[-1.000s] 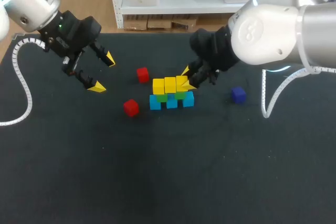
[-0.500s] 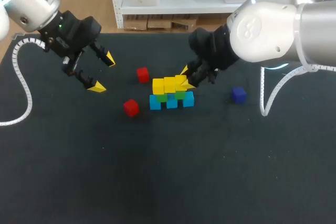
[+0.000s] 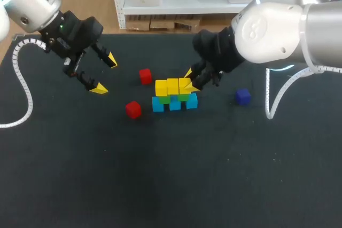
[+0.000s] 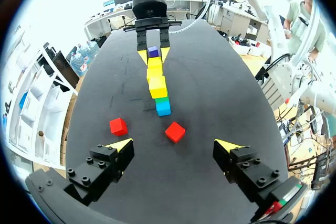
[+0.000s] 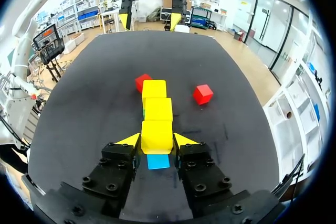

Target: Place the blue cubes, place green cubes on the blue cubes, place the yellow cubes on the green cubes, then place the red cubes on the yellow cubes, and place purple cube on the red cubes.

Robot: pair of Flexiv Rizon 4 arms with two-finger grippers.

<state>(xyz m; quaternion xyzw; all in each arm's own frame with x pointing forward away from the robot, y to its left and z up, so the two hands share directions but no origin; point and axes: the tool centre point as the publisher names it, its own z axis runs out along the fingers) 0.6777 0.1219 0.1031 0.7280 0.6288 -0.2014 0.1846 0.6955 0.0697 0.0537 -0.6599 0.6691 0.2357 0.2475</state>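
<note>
Right wrist view: right gripper [image 5: 157,141] clamps the nearest yellow cube [image 5: 156,131]; left gripper [image 4: 173,144] gapes wide, empty.

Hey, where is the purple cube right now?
In the head view, the purple cube lies alone on the table's right side, apart from the cube stack, beyond the right gripper shut on the yellow cube.

The yellow cubes [image 3: 172,86] mostly hide the green cubes [image 3: 165,100].

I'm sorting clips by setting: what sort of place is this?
Likely a robotics lab bench: left arm and right arm over a black table, the right tool holding a yellow cube on stacked cubes.
</note>
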